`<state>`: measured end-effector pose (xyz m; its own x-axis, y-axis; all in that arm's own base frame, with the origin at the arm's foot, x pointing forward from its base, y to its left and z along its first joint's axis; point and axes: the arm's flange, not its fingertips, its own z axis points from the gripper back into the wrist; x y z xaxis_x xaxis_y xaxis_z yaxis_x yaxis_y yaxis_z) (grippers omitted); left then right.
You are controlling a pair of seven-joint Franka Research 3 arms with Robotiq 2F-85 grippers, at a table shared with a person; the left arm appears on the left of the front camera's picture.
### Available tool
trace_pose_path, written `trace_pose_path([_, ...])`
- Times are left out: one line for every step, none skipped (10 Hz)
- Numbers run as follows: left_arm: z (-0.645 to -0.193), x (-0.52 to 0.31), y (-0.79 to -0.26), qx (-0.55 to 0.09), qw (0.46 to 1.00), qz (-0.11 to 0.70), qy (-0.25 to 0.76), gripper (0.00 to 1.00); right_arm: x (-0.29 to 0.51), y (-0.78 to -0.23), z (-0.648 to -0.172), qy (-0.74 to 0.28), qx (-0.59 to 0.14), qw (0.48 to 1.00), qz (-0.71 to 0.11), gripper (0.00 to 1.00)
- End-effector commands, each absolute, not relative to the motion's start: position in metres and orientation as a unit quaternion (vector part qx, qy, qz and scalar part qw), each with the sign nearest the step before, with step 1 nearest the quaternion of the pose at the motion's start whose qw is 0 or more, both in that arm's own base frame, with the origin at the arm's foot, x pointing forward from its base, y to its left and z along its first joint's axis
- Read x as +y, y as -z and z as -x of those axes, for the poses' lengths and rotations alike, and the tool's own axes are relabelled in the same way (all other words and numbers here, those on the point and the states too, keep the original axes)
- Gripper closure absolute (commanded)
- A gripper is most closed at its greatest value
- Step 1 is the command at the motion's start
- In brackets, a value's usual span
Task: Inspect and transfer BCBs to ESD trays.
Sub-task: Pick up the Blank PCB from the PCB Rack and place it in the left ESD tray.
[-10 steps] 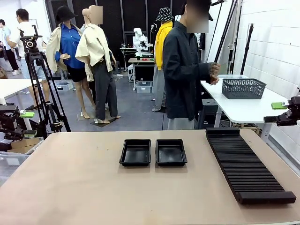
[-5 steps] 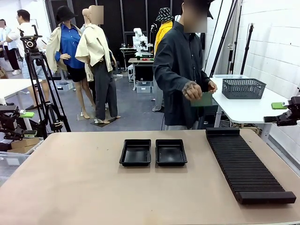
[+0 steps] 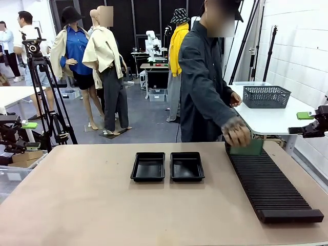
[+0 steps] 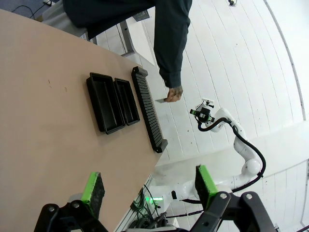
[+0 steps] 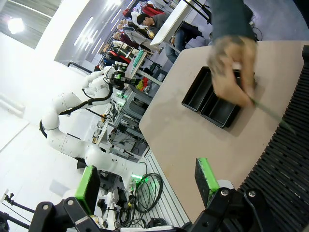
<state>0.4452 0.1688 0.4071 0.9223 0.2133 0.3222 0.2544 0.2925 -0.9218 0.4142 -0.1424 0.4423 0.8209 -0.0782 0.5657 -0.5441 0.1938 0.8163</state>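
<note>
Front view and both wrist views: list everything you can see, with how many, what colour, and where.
Glossy black shallow plastic ESD trays: two, black, side by side at the table's middle.
Thin flat green BCB circuit board: one, green, in the person's hand at the rack's far end.
Long ribbed slotted rack: one, black, on the table's right side.
Mesh basket: one, black, on the side table.
Wooden table: one, tan, under the trays and rack.
Side table: one, white, behind on the right.
Camera tripod: one, black, left background.
Person's hand: one, gripping the board.
Robot's left gripper: black, green pads, open.
Robot's right gripper: black, green pads, open.
</note>
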Motion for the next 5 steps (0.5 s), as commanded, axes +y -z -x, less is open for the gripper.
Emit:
trace_pose_path([-0.4455,0.1697,-0.4085,-0.195,0.781,0.593,0.003,0.00,-0.1426,-0.4418,-0.4145,-0.159,-0.254,0.730,-0.615,0.00])
trace_pose_path([-0.4455,0.1697,-0.4085,-0.195,0.781,0.593,0.003,0.00,-0.1426,-0.4418,-0.4145,-0.159,-0.254,0.730,-0.615,0.00])
trace_pose_path([-0.4455,0.1697,-0.4085,-0.195,0.781,0.593,0.003,0.00,-0.1426,-0.4418,-0.4145,-0.159,-0.254,0.730,-0.615,0.00])
trace_pose_path([-0.4455,0.1697,-0.4085,-0.195,0.781,0.593,0.003,0.00,-0.1426,-0.4418,-0.4145,-0.159,-0.254,0.730,-0.615,0.00])
trace_pose_path([-0.4455,0.1697,-0.4085,-0.195,0.781,0.593,0.003,0.00,-0.1426,-0.4418,-0.4145,-0.159,-0.254,0.730,-0.615,0.00])
